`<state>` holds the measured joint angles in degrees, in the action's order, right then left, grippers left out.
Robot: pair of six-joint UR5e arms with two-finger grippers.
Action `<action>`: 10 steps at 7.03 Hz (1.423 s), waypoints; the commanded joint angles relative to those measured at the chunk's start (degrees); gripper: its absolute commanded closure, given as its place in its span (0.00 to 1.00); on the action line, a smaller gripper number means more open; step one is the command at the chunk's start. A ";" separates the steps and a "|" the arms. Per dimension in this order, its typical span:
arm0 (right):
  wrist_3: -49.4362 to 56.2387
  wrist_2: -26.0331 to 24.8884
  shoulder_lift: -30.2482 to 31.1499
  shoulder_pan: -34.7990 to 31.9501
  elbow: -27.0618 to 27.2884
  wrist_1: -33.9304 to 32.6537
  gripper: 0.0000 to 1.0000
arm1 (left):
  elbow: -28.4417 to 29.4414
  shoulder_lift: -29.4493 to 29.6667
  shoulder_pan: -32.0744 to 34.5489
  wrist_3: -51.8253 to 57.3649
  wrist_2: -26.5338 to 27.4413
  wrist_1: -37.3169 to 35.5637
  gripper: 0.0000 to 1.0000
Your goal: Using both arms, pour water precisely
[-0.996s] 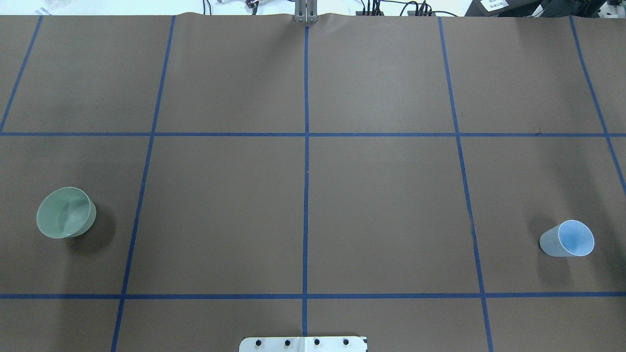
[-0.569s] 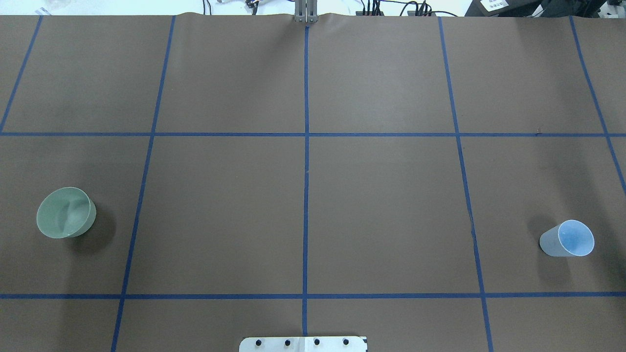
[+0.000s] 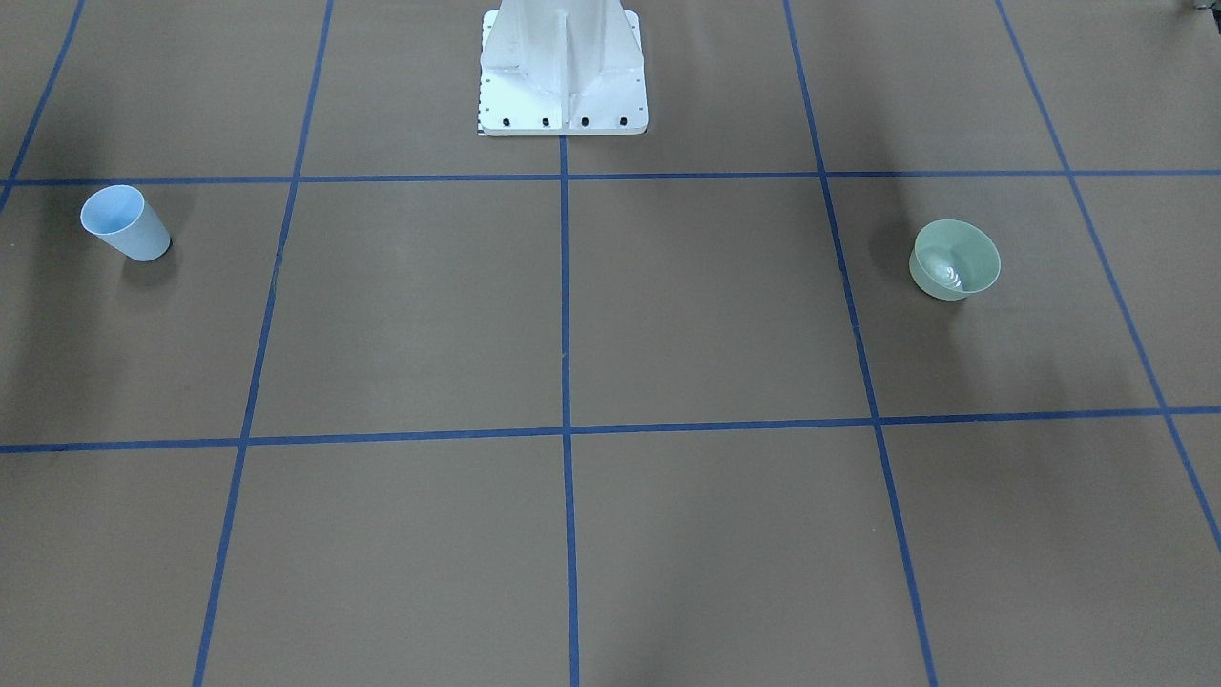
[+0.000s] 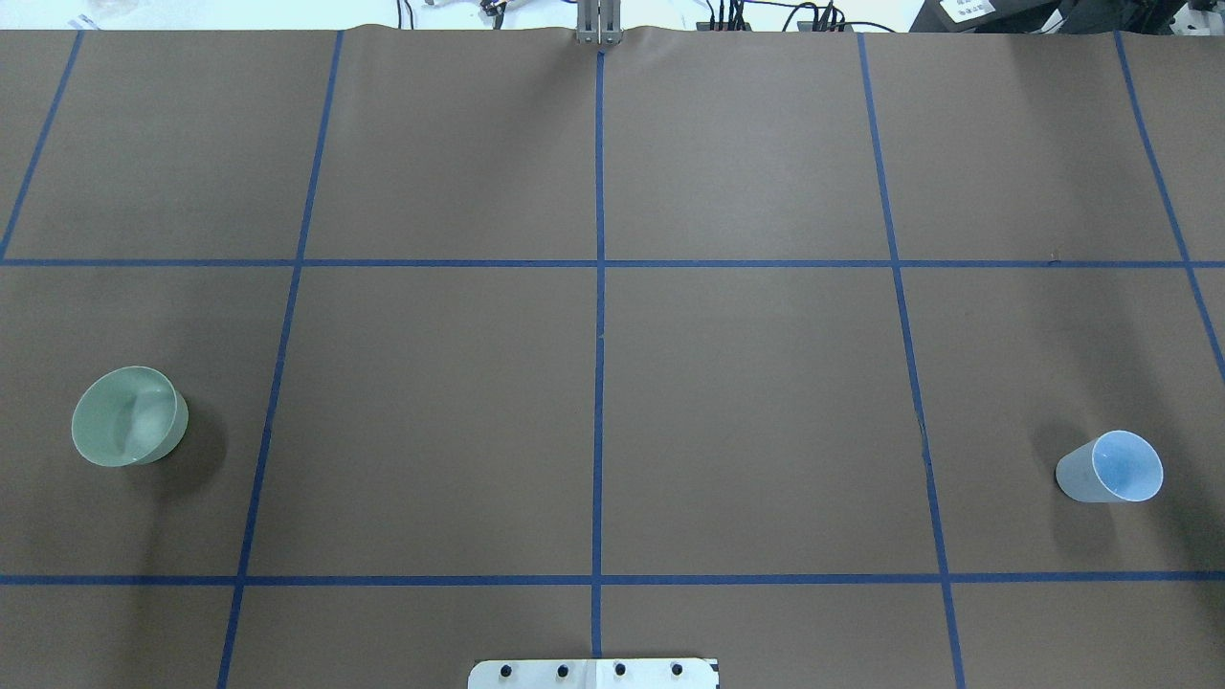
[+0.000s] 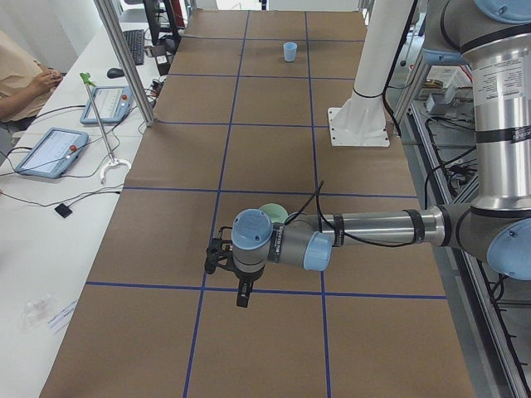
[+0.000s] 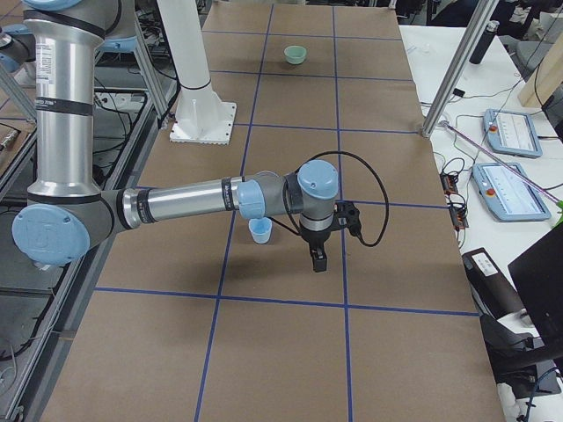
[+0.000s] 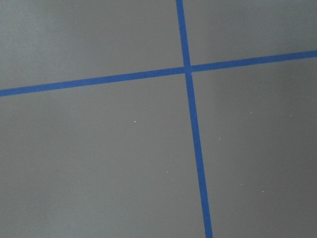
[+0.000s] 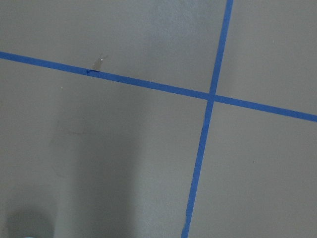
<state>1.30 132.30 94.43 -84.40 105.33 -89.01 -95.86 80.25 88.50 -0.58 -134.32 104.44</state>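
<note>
Neither vessel is held. The bowl (image 4: 129,417) stands on the robot's left of the table (image 4: 746,402) and the cup (image 4: 1110,467) on its right, well apart, both upright. The water (image 3: 946,272) lies in the bowl as a faint rippled sheen; whether the cup holds any I cannot tell.

The left arm (image 5: 373,228) reaches out to the outer side of the bowl and the right arm (image 6: 185,200) to the outer side of the cup, each pincer pointing down and clear of the table. Both arms are moving, with no grasp made. If pouring remains, each pincer must descend onto its own vessel and grip squarely, so that nothing tips.

The overhead and front views show only the vessels, no arm. The side views alone show the left pincer (image 5: 242,300) and right pincer (image 6: 317,261), too small to tell how far either is open; neither has hold of anything. The front view shows the ripples best. The wrist cameras see only table and tape (image 7: 190,119).
</note>
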 commanded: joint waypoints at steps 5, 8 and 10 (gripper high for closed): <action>-4.52 -0.03 -1.79 -1.29 0.40 7.51 0.00 | -4.50 5.62 0.09 0.06 0.02 3.57 0.00; -4.02 0.15 -1.18 -1.29 0.23 12.26 0.00 | -4.68 5.35 0.09 0.06 0.02 7.01 0.00; -3.93 -0.03 -1.18 -1.20 0.14 12.37 0.00 | -4.25 5.53 -1.13 -1.16 -0.07 8.06 0.00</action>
<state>-2.51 132.32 93.24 -85.64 105.52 -77.00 -100.38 85.71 88.20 -0.82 -134.35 111.96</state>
